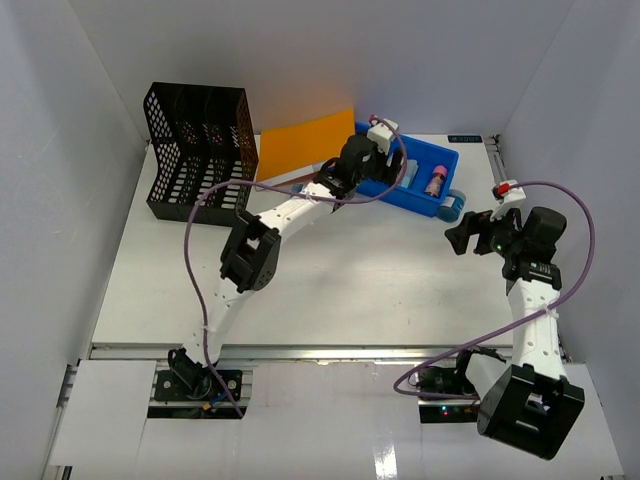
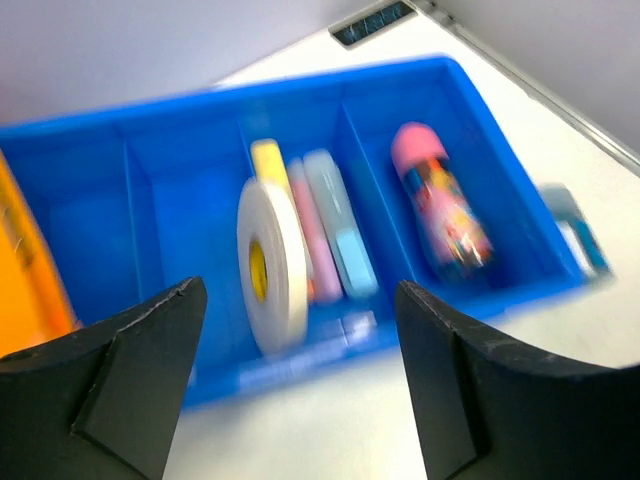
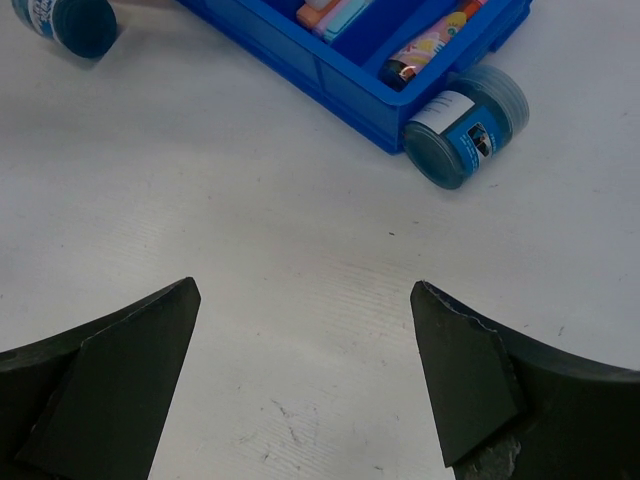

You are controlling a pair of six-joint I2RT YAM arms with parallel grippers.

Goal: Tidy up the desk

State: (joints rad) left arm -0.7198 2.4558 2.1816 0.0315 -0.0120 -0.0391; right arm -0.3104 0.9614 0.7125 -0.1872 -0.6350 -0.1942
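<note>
The white desk carries a blue tray at the back right. My left gripper hovers at the tray's near wall, open and empty. In the left wrist view the left gripper frames the tray, which holds a white tape roll, pastel sticks and a pink-capped tube. My right gripper is open and empty above bare desk, just short of a blue jar lying against the tray's corner.
A black mesh file rack stands at the back left. An orange folder lies behind the left arm. A second blue jar lies left of the tray. An aluminium rail runs along the near edge.
</note>
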